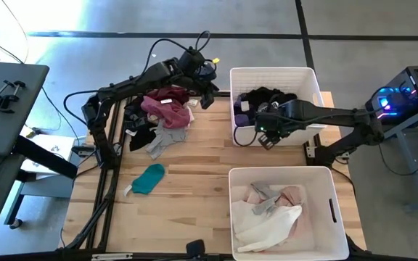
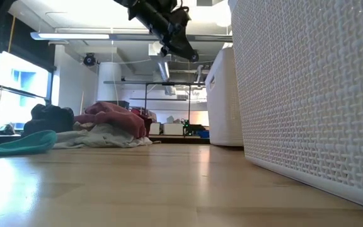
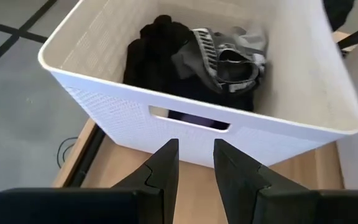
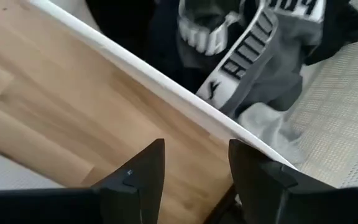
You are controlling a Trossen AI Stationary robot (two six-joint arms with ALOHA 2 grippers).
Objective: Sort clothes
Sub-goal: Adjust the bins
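**Both my hands empty by the far bin**

From above, my left hand hangs over the table between the heap of clothes and the far white bin, close to the bin's wall. My right hand is over that bin's near edge. Dark clothes lie inside the far bin; pale pink, white and grey clothes fill the near bin. A teal garment lies alone on the table, apart from the heap, which is topped by a maroon piece.

At table height, my left hand is raised well above the wood, with nothing under it. The maroon piece crowns the heap, and the teal garment lies flat nearer the camera.

Past my left wrist, my fingers stand a narrow gap apart, holding nothing, pointed at the far bin's handle slot. Black and grey garments sit inside.

Past my right wrist, my fingers stand moderately apart and empty over the bin's rim. A grey garment with a lettered waistband lies just inside.
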